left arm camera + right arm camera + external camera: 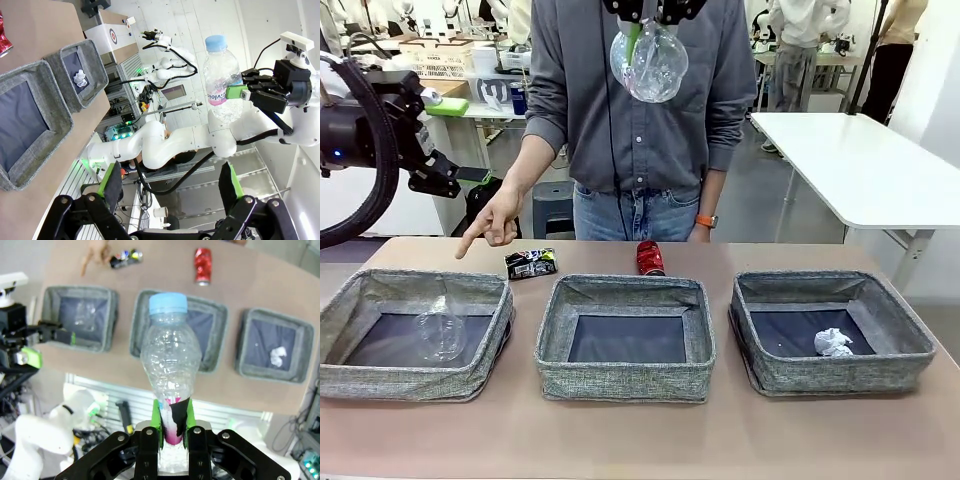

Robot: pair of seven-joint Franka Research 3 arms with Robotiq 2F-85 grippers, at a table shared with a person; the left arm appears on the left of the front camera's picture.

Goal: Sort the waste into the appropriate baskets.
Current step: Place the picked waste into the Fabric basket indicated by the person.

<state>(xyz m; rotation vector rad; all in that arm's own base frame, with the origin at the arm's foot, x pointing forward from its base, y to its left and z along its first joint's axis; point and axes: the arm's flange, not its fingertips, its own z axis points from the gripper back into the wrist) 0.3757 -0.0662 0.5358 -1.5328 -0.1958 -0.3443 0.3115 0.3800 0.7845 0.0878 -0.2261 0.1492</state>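
Broadly, the tabletop [640, 440] carries three grey baskets in a row. A person [640, 120] stands at its far side, cut off above the shoulders. The left basket [380, 378], middle basket [625, 382] and right basket [845, 372] sit apart from one another.

The left fingers [112, 182] are spread wide with nothing between them, raised off to the tabletop's left. The right fingers [149, 440] pinch a clear bottle [170, 365] by its lower part. They cover some of its pink label, and in the front view the top edge cuts them off. The bottle hangs high over the tabletop, blue cap pointing away from the wrist; from the front the cap cannot be made out.

Another clear bottle [440, 335] lies in the left basket, faint against the dark bottom and hard to outline. The person's hand [495, 222] points downward just left of the black item [531, 263], which lies behind the left basket. The red can [649, 257] sits just behind the middle basket's far rim; whether it stands or lies I cannot tell. A paper ball [833, 343] rests in the right basket, toward its right front corner.
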